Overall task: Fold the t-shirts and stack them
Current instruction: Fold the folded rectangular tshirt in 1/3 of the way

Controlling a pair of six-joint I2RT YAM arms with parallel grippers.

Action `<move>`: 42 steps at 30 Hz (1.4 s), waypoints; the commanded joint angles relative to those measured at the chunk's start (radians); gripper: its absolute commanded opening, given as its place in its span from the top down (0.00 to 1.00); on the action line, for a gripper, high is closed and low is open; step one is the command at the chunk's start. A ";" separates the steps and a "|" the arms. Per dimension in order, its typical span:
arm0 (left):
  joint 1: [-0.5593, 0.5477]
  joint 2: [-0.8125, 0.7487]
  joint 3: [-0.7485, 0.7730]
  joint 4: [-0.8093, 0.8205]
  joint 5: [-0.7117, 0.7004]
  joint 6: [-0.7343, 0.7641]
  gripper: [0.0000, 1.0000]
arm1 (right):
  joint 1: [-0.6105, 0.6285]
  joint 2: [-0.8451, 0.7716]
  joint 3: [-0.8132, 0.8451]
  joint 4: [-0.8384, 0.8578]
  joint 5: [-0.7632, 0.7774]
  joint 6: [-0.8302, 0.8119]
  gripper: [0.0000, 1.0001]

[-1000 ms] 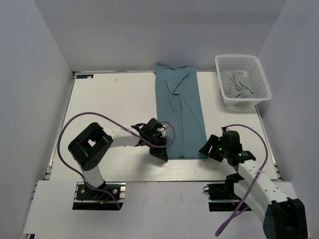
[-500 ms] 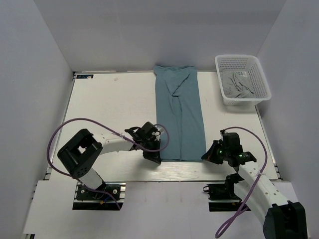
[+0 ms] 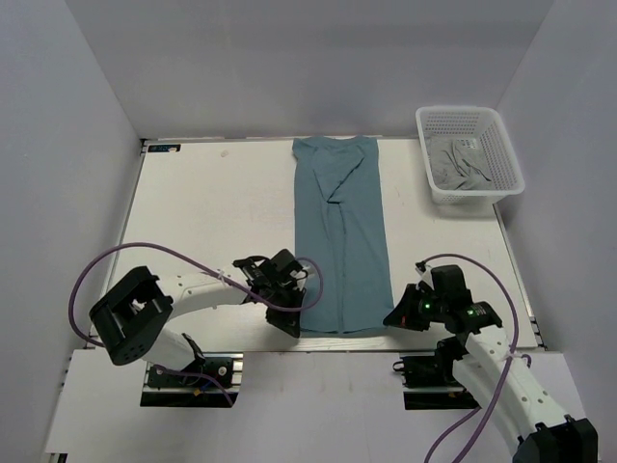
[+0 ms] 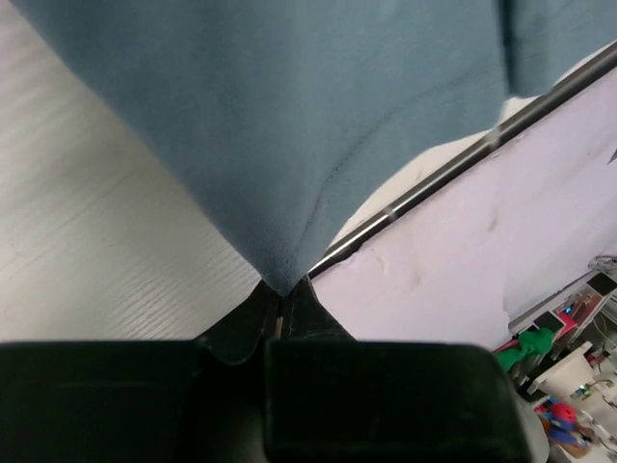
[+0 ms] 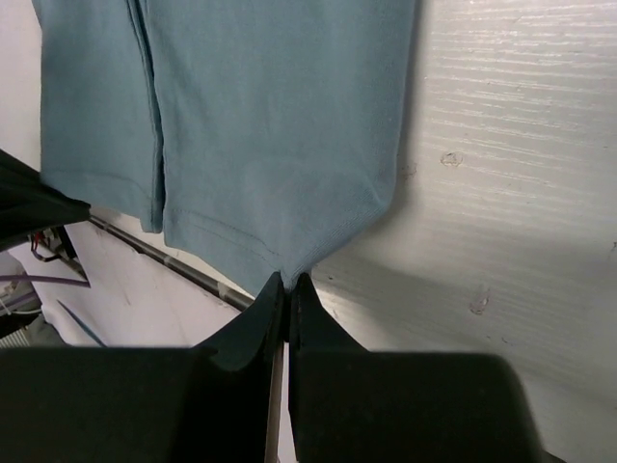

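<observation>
left fingers [image 4: 246, 323] clamped on t-shirt [image 3: 337, 241] near left corner, right fingers [image 5: 258, 313] clamped on near right corner

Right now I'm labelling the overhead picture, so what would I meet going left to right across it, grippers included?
left gripper → t-shirt, pinched at both near corners → right gripper → white basket

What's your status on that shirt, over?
Both jaws shut, each pinching a near corner of the shirt. It lies folded in a long strip, flat on the table. Only the basket far right, out of the way.
</observation>
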 commanded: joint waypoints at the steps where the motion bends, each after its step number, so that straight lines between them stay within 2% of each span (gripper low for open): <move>1: -0.002 -0.027 0.082 -0.036 -0.036 0.026 1.00 | 0.011 0.010 0.077 0.025 0.019 -0.009 1.00; 6: 0.018 0.013 0.190 -0.065 -0.123 0.035 1.00 | 0.014 0.054 0.173 0.133 0.083 -0.027 1.00; 10: 0.027 0.058 0.309 -0.088 -0.247 0.003 1.00 | 0.017 0.194 0.225 0.234 0.060 -0.046 1.00; 15: 0.084 0.139 0.429 -0.142 -0.398 -0.006 1.00 | 0.014 0.311 0.333 0.278 0.241 -0.034 1.00; 20: 0.145 0.223 0.584 -0.130 -0.477 0.003 1.00 | 0.011 0.421 0.445 0.338 0.318 -0.037 1.00; 23: 0.171 0.291 0.678 -0.112 -0.478 0.046 1.00 | 0.010 0.499 0.513 0.366 0.368 -0.040 1.00; 26: 0.193 0.341 0.756 -0.127 -0.555 0.046 1.00 | 0.008 0.580 0.561 0.406 0.398 -0.052 1.00; 32: 0.239 0.443 0.924 -0.137 -0.560 0.069 1.00 | 0.005 0.751 0.708 0.424 0.459 -0.095 1.00; 35: 0.251 0.487 0.958 -0.138 -0.573 0.079 1.00 | 0.004 0.821 0.813 0.409 0.468 -0.124 1.00; 42: 0.309 0.565 1.038 -0.193 -0.586 0.080 1.00 | -0.012 0.972 0.921 0.390 0.460 -0.138 1.00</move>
